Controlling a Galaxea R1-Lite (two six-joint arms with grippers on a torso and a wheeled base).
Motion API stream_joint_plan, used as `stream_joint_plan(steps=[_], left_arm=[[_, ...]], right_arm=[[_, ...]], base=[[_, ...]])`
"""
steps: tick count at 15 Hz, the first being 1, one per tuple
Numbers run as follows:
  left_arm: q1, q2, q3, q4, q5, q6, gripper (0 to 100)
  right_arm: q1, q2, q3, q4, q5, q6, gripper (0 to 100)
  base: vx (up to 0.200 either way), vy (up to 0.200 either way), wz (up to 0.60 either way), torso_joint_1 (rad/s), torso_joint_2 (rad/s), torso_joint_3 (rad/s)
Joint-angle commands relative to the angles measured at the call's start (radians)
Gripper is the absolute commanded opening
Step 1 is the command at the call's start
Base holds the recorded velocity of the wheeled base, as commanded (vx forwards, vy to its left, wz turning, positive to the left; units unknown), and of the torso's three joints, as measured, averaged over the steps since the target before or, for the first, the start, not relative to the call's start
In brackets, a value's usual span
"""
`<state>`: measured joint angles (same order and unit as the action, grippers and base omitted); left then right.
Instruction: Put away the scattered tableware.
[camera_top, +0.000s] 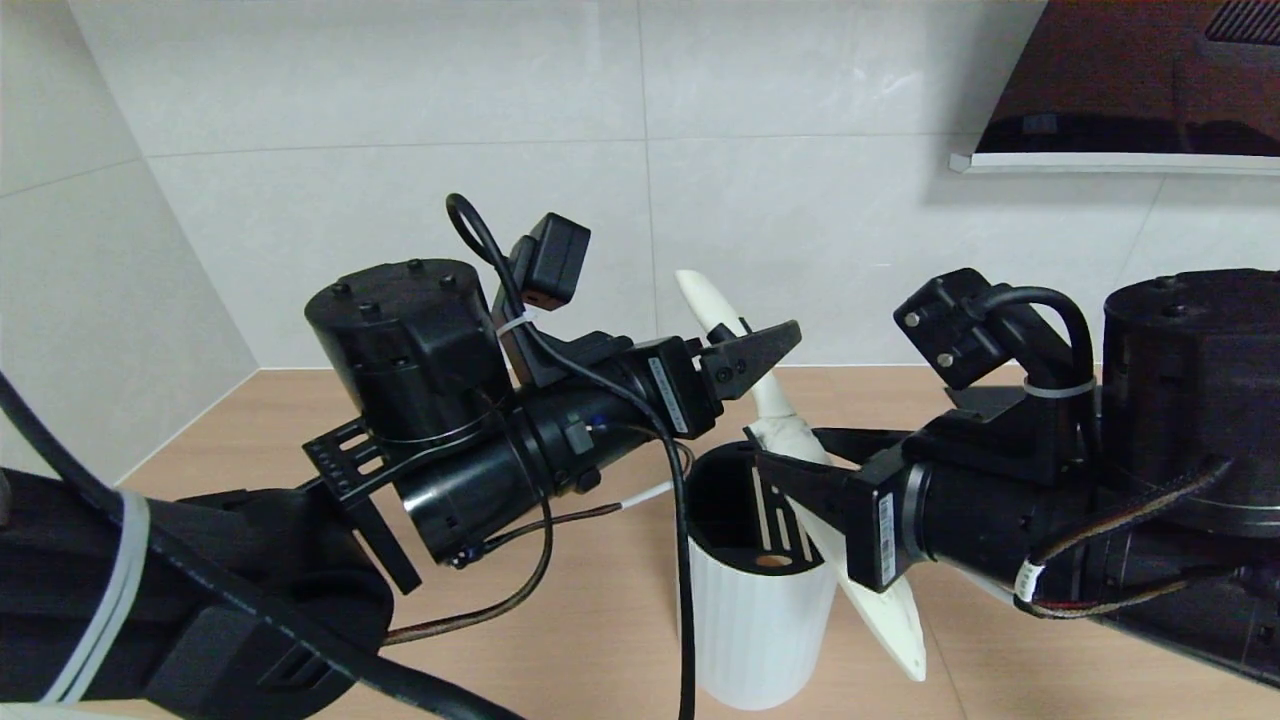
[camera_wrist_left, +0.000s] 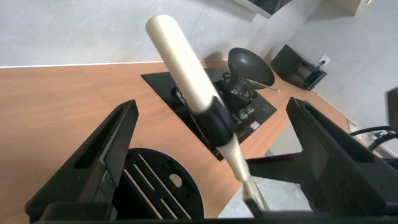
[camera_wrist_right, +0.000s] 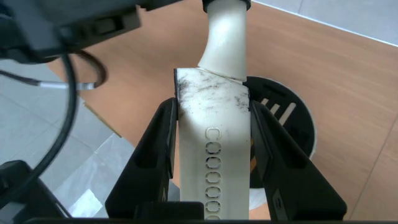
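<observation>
right gripper (camera_top: 800, 450) extending level, pinching a white knife tilted above the utensil holder (camera_top: 760, 620) on the worktop (camera_top: 600, 600), left gripper (camera_wrist_left: 211, 115) facing it, standing spread around the handle

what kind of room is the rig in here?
Likely a kitchen: a range hood on the tiled wall, a black cooktop on the wooden countertop, and a white utensil holder.
</observation>
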<state>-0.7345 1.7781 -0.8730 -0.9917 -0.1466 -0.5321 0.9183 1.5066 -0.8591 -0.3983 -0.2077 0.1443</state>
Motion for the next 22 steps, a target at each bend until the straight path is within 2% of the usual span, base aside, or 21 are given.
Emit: stream_joint_plan(steps=[1, 8, 9, 18, 22], left_arm=[[-0.002, 0.000, 0.000, -0.001, -0.001, 0.000, 100], [-0.028, -0.002, 0.009, -0.002, -0.001, -0.002, 100], [-0.028, 0.000, 0.009, -0.001, -0.001, -0.002, 0], [-0.028, 0.014, 0.014, -0.004, -0.002, 0.001, 0], [-0.031, 0.004, 0.014, -0.065, -0.001, 0.001, 0]], right_arm=[[0.010, 0.000, 0.006, -0.001, 0.001, 0.000, 0], [0.014, -0.002, 0.015, -0.002, 0.002, 0.000, 0], [0.014, -0.002, 0.015, -0.002, 0.002, 0.000, 0], [0.014, -0.011, 0.019, -0.002, -0.001, -0.002, 0], [0.013, -0.011, 0.020, -0.001, -0.007, -0.003, 0]], base=[[0.000, 0.000, 0.00, 0.000, 0.00, 0.000], [0.000, 0.000, 0.00, 0.000, 0.00, 0.000], [0.000, 0.000, 0.00, 0.000, 0.00, 0.000], [0.000, 0.000, 0.00, 0.000, 0.00, 0.000], [0.000, 0.000, 0.00, 0.000, 0.00, 0.000]])
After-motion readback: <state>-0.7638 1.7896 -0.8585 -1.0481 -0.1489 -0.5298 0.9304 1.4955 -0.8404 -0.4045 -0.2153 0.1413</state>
